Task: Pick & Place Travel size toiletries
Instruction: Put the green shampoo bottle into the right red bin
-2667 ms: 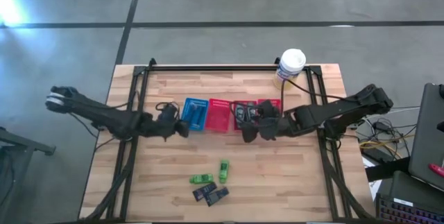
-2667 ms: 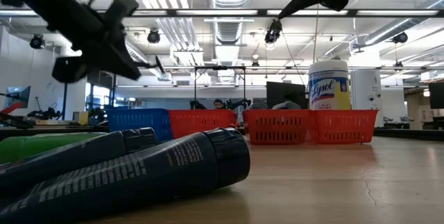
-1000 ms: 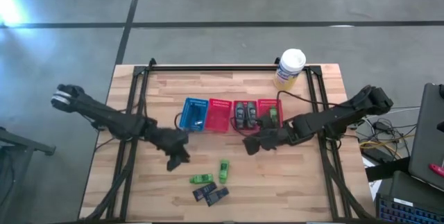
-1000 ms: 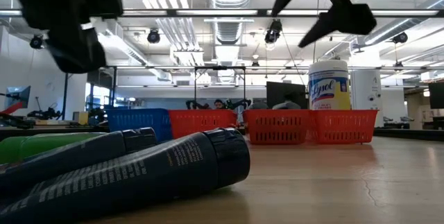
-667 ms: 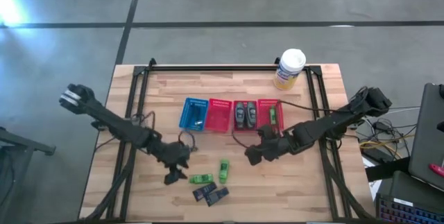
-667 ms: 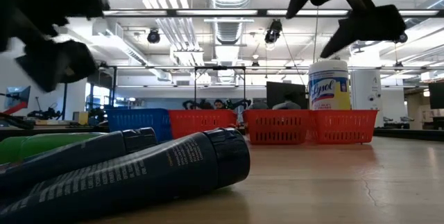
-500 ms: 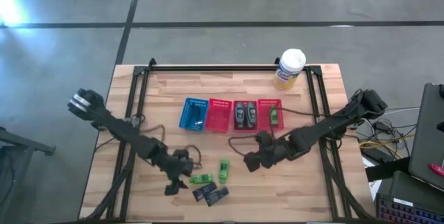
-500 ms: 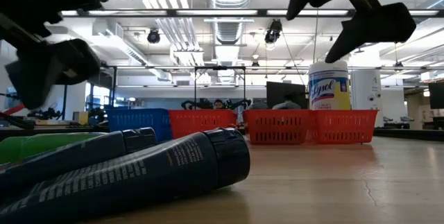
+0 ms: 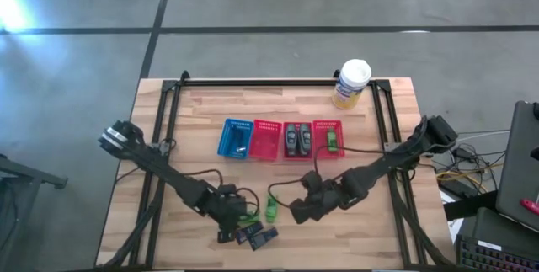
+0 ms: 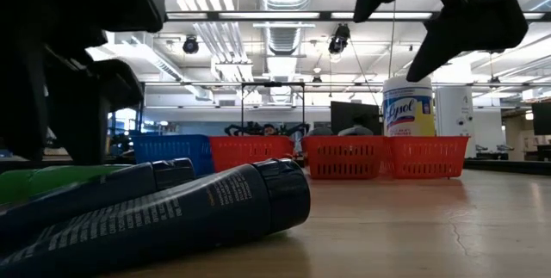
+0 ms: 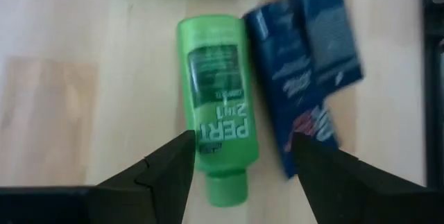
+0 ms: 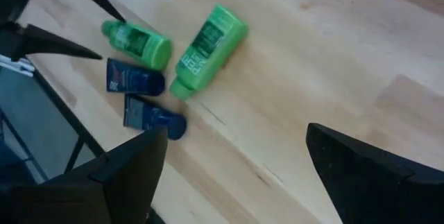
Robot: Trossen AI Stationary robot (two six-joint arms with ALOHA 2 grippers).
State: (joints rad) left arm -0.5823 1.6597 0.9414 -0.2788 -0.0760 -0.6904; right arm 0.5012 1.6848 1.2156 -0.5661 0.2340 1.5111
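Note:
Two green bottles and two dark blue tubes lie flat on the table near its front edge. My left gripper [image 9: 234, 219] [image 11: 239, 158] hovers open over one green bottle [image 11: 217, 106], a finger on either side of its cap end, apart from it. The blue tubes [image 11: 295, 89] lie right beside that bottle. My right gripper [image 9: 300, 212] [image 12: 234, 135] stands open to the right of the other green bottle [image 9: 271, 208] [image 12: 208, 46], with nothing between its fingers. In the low view the tubes [image 10: 164, 218] fill the foreground.
A blue basket [image 9: 237, 139] and three red baskets [image 9: 268, 140] stand in a row mid-table; one holds dark grey pieces [image 9: 296, 140], the rightmost a green bottle [image 9: 331, 141]. A white-lidded canister [image 9: 351, 82] stands at the far edge. Bare wood lies right of the loose items.
Both grippers have come away from the basket row toward the table's near edge. My left gripper has gone right and near, ending over the loose green bottle. My right gripper has moved near and slightly left, beside the other green bottle. The toiletries have not moved.

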